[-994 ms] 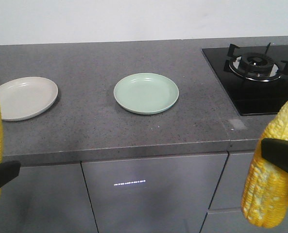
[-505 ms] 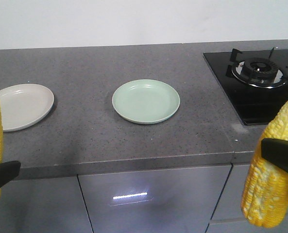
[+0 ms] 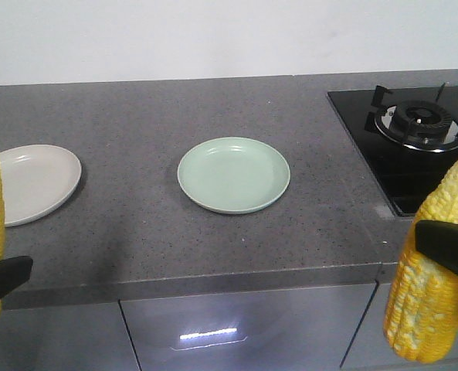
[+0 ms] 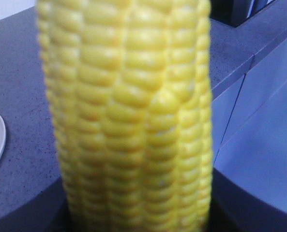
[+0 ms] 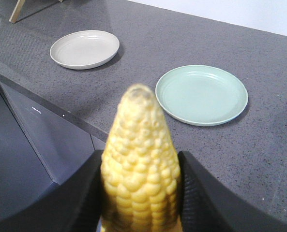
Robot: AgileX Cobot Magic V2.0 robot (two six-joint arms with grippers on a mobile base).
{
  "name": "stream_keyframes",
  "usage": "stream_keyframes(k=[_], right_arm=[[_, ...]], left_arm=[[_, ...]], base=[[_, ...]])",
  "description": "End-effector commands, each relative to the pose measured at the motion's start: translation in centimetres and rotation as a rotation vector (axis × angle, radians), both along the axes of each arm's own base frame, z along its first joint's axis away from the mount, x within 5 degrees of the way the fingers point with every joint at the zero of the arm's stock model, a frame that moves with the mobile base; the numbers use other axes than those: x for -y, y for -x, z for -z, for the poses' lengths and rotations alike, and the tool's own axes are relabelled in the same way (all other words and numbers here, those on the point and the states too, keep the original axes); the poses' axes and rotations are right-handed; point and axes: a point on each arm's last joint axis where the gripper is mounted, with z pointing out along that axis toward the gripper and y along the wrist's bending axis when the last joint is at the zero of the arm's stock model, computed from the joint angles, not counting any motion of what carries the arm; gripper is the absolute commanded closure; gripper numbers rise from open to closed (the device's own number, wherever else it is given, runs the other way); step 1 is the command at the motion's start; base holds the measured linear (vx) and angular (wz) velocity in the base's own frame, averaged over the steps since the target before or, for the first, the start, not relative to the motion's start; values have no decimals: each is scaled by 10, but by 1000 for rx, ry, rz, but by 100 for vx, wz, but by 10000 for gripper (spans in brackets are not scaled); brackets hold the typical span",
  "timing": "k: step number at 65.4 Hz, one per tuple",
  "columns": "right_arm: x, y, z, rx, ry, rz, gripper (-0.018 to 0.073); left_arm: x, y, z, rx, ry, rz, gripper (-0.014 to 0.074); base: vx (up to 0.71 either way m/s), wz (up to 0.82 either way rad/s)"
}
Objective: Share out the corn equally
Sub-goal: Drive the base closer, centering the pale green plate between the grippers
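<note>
Left wrist view: a deep yellow corn cob [image 4: 133, 121] fills the frame, upright, kernel rows intact, with dark tool body just showing at its base. In the front view the left tool [image 3: 3, 278] is clenched on this cob at the left edge of frame, carried in the air on the near side of the surface. In the right wrist view the right tool [image 5: 143, 193] is grasping a paler, mottled yellow corn cob [image 5: 141, 145], one black finger on each flank and the pointed tip up. This cob is also off the surface, near its front right end. Beyond lies the grey speckled stone surface [image 3: 136, 232]. A pale green round plate [image 3: 233, 175] sits near the middle, bare. An off-white round plate [image 3: 28, 182] sits well apart to the left, bare. A black glass gas hob [image 3: 414, 147] is at the far right, not involved. Status, as judged: no cob delivered yet. Two cobs are in hand and no others are in view, so the full count cannot be checked. Remaining: bring each cob over a plate, set it down, let go, then even out the count per plate.
</note>
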Motion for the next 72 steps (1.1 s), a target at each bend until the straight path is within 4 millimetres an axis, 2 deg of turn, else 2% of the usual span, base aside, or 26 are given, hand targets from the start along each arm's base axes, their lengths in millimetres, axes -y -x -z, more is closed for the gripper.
stream_keyframes(k=[1,72], right_arm=[[1,-2,-12,68,-42,26,305],[1,-2,-12,68,-42,26,305]], left_arm=[[1,-2,-13,74,57,-16,353],[1,-2,-13,74,57,-16,353]], base=[[7,1],[8,1]])
